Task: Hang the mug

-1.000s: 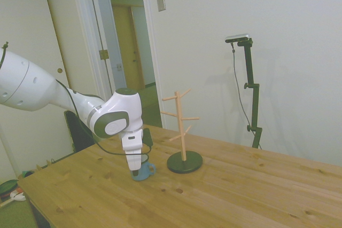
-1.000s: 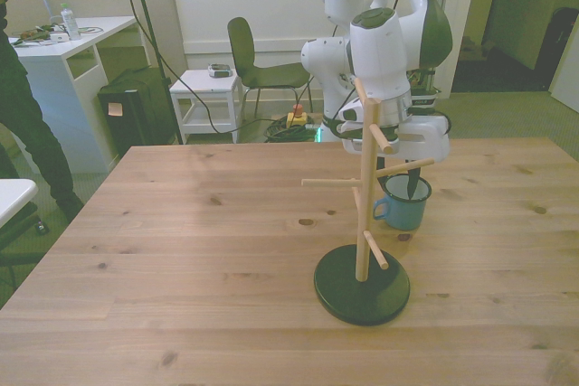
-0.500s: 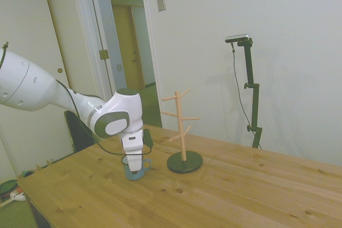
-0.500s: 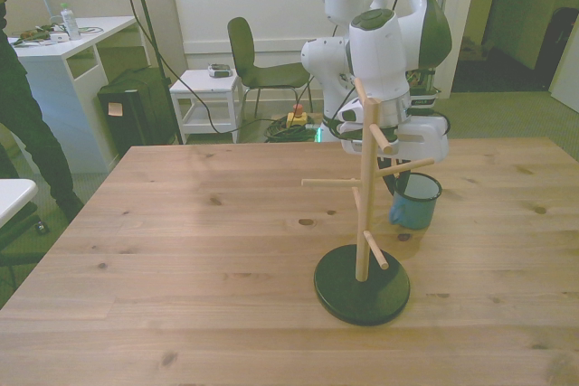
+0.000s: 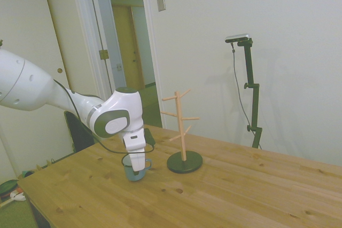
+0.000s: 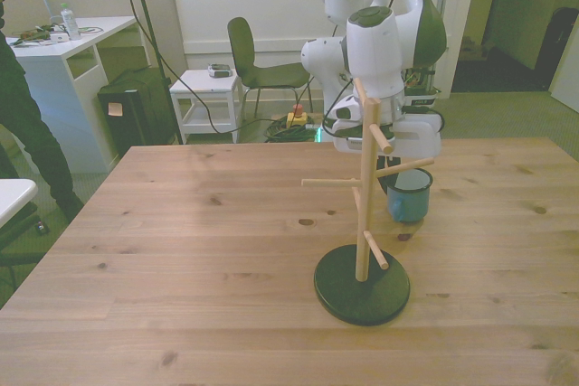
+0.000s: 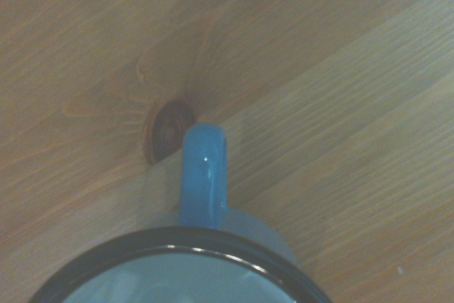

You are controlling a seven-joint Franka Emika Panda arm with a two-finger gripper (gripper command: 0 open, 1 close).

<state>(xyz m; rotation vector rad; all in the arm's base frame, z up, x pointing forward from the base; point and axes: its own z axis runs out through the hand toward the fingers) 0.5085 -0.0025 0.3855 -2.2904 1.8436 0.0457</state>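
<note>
The small light-blue mug (image 5: pixel 137 168) with a dark rim stands on the table under my gripper (image 5: pixel 134 158), which is shut on its rim. In the front view the mug (image 6: pixel 409 198) sits behind the stand's pegs, on the front view's right of the post, with the gripper (image 6: pixel 407 176) above it. The wrist view looks down on the mug's loop handle (image 7: pixel 203 175) and dark rim, with wood below. The wooden peg stand (image 5: pixel 183 132) on its dark round base (image 6: pixel 362 287) rises well above the mug, a short gap away.
The wooden table (image 6: pixel 181 250) spreads wide around the stand. A dark knot (image 7: pixel 170 129) marks the wood under the handle. A person (image 6: pixel 23 124) stands past the table's edge at the front view's left. A chair (image 6: pixel 258 61) and a small white cart (image 6: pixel 206 97) lie behind the table.
The mug is still on the table, now held in my gripper. Its handle still points toward the stand, and the arm has shifted slightly.
</note>
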